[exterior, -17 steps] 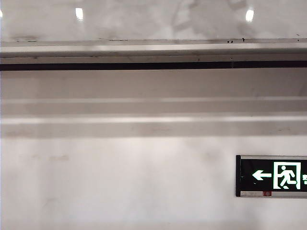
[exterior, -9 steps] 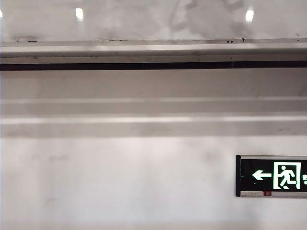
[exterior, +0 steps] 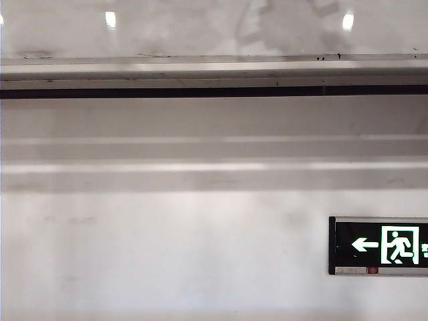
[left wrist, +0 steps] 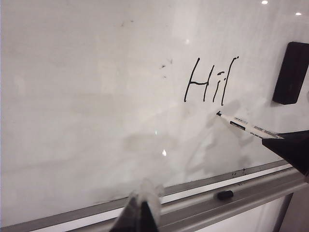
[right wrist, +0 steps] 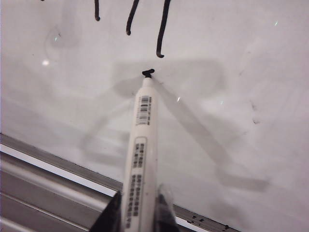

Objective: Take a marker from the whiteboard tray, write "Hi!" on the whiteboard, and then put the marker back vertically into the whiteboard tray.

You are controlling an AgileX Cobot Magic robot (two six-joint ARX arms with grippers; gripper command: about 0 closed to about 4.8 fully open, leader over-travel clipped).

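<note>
The marker [right wrist: 140,159], a white barrel with black print and no cap on, is held in my right gripper [right wrist: 137,215], which is shut on its rear part. Its black tip [right wrist: 147,73] touches the whiteboard [right wrist: 231,58] just under the last long stroke. In the left wrist view the marker [left wrist: 247,126] slants from my right gripper [left wrist: 284,139] up to the black writing "Hi" plus one long stroke [left wrist: 210,83]. My left gripper [left wrist: 141,215] is shut on nothing, low in front of the whiteboard tray [left wrist: 193,209]. No gripper shows in the exterior view, only the whiteboard [exterior: 200,30], tray, wall and exit sign.
A black eraser [left wrist: 291,72] sticks to the board right of the writing. A small black cap [left wrist: 224,195] lies in the tray below it. A green exit sign [exterior: 381,244] hangs on the matte wall [exterior: 167,247] under the tray.
The dim shadow on the glossy board at the top of the exterior view has shifted slightly. Nothing else differs.
</note>
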